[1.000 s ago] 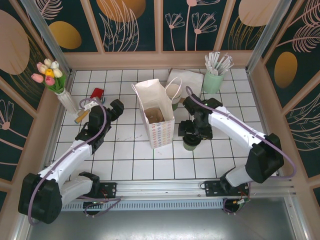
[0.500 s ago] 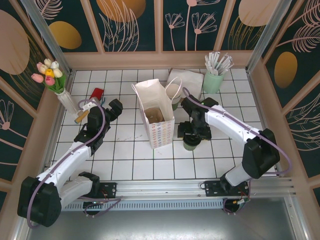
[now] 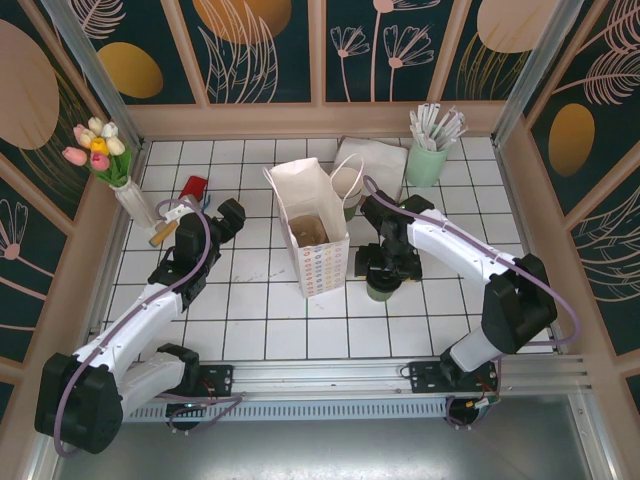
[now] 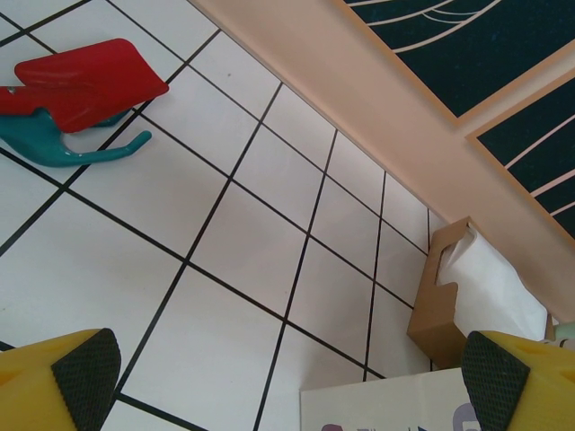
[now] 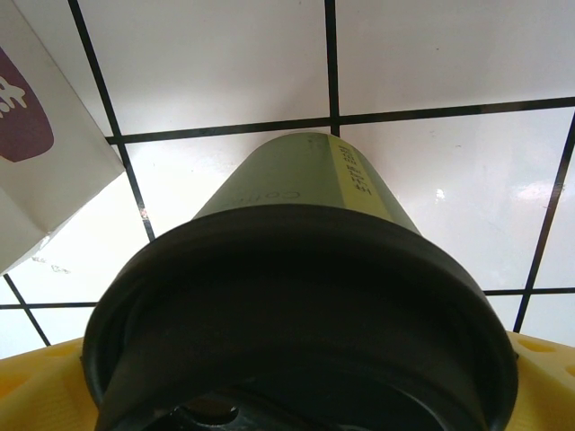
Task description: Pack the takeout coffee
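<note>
The step in hand is the grasp on the takeout coffee (image 5: 301,184), a small green paper cup with a dark lid. It stands upright on the white-tiled bench (image 3: 250,330), just beside the right wall of the white paper bag (image 3: 322,262) and not yet in it. The right gripper (image 3: 382,278) has its jaws spread to their widest and straddles the cup at lid height. In the right wrist view a yellow finger shows at each lower corner, either side of the lid's rim. They sit very close to the rim, but nothing suggests a clamp, so I read the cup as bracketed, not held.

The left gripper (image 4: 287,373) hangs over bare tiles to the left of the bag, its jaws wide apart with nothing between them. A red scoop (image 4: 85,85) lies on the tiles further off.

The bag stands upright with its mouth open upward and something brownish already at the bottom. The next move probably calls for closing on the cup below the lid's rim, firmly enough to carry paper without crushing it. Then comes a lift high enough to clear the bag's top edge, a short carry left, and a level descent inside. The bag is light and unsupported, so a brush from the cup could tip it.
</note>
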